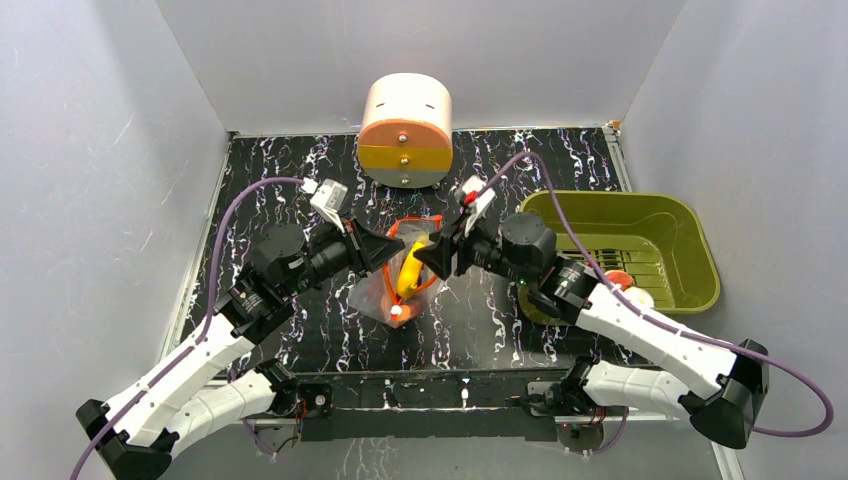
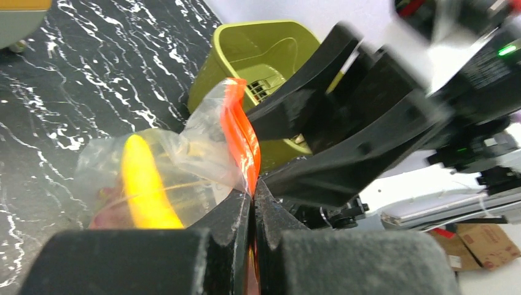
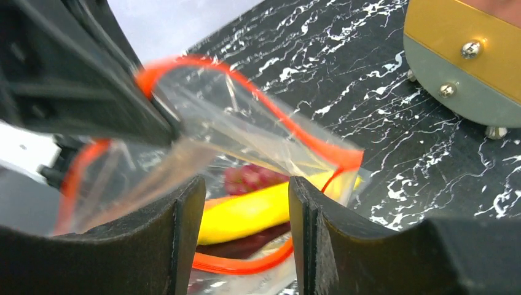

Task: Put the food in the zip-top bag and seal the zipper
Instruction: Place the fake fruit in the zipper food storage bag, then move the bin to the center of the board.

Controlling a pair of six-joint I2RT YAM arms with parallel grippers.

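Note:
The clear zip-top bag (image 1: pixel 385 295) is held up off the middle of the table with its mouth open. My left gripper (image 1: pixel 385 248) is shut on the orange-red zipper (image 2: pixel 241 138) at the mouth's left edge. My right gripper (image 1: pixel 428 256) is open at the mouth's right side, its fingers apart over the opening (image 3: pixel 246 181). The yellow banana (image 1: pixel 410 270) lies inside the bag, also in the left wrist view (image 2: pixel 144 184) and the right wrist view (image 3: pixel 246 215). A red round fruit (image 1: pixel 397 312) and a dark red piece (image 3: pixel 249 178) sit with it. The slider tab is not visible.
The olive-green bin (image 1: pixel 690 240) stands at the right with an orange slice (image 1: pixel 620 280) and a pale slice (image 1: pixel 640 297) in its near corner. A round cream and orange container (image 1: pixel 405 130) stands at the back centre. White walls enclose the table.

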